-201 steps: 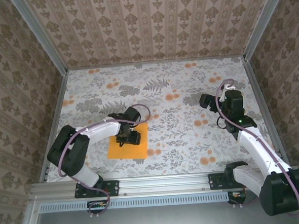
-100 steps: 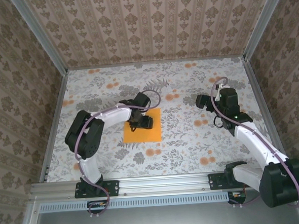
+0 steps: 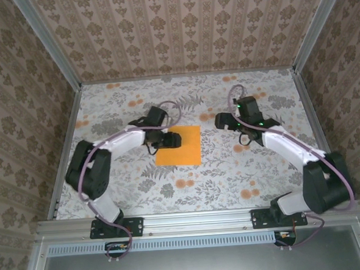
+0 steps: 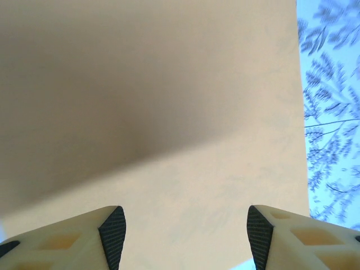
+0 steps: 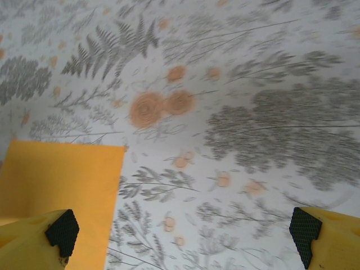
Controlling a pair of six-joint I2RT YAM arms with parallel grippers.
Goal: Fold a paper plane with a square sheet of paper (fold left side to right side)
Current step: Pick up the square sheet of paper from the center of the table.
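- The square sheet of paper (image 3: pixel 184 148) was seen lying flat on the flowered table (image 3: pixel 231 174).
- Its left edge was partly covered by the left gripper (image 3: pixel 168 139), whose fingers were spread.
- The right gripper (image 3: pixel 223 121) was held wide open near the far right corner, apart from it.

Top camera, high above and behind, looks down from far off on the square sheet of paper (image 3: pixel 179 146). Left wrist camera hangs right over the sheet (image 4: pixel 169 112) (very close, facing down). Right wrist camera, farther back, looks aslant at the sheet (image 5: pixel 56 174) from its right side. That sheet is what all three share.
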